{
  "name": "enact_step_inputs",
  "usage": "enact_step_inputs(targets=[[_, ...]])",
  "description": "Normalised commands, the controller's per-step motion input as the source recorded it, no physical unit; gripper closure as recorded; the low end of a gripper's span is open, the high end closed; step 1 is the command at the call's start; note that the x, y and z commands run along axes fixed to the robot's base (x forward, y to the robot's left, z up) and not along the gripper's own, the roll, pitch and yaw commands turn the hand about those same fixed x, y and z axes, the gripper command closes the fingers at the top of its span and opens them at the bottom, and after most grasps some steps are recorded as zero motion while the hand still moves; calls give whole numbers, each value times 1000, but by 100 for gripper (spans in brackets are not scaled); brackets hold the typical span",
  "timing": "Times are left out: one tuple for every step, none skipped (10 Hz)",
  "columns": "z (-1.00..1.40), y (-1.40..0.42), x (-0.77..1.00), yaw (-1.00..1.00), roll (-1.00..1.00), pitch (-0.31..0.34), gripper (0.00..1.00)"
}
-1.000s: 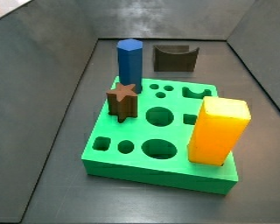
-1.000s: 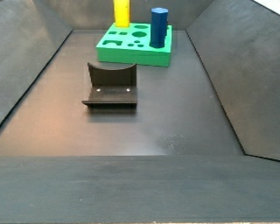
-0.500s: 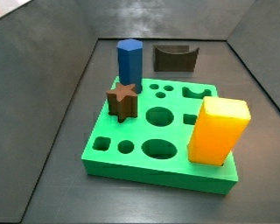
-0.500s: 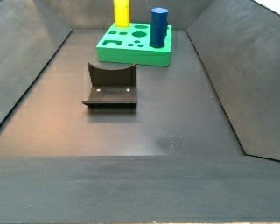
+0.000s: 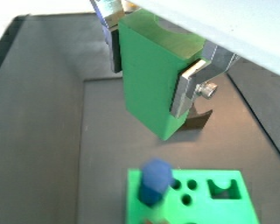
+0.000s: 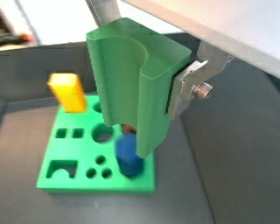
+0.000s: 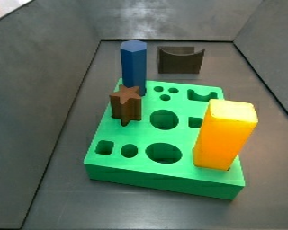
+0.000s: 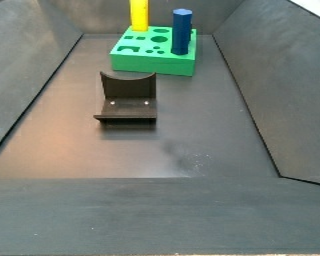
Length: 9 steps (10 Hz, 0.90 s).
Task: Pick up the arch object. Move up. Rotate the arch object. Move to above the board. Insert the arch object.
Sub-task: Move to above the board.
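Observation:
In both wrist views my gripper (image 5: 152, 74) is shut on a tall green block (image 5: 152, 79) with a half-round notch at its end (image 6: 125, 79). One silver finger (image 6: 184, 92) presses its side. It hangs above the green board (image 5: 230, 208), near the blue peg (image 5: 156, 179). The dark arch object (image 7: 180, 59) stands on the floor behind the board in a side view. In a side view it sits with the dark fixture (image 8: 127, 100). No side view shows the gripper.
The board (image 7: 111, 153) carries a blue peg (image 7: 132, 61), a brown star block (image 7: 126, 101) and a big yellow block (image 7: 222, 133). Grey walls slope up around the floor. The board stands at the far end (image 8: 133, 60) in a side view.

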Motion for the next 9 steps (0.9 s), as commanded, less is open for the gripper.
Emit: enact_step_inputs(targets=[[56, -1000, 514, 1000, 1, 123, 100], [45, -763, 430, 1000, 10, 135, 100], [35, -569, 352, 1000, 15, 144, 100], [35, -291, 211, 1000, 22, 155, 100], [27, -182, 134, 1000, 26, 158, 100], [20, -95, 88, 1000, 39, 164, 100], [19, -66, 78, 1000, 47, 178, 100], [24, -56, 80, 1000, 58, 212, 100], [25, -51, 84, 1000, 65, 235, 100]])
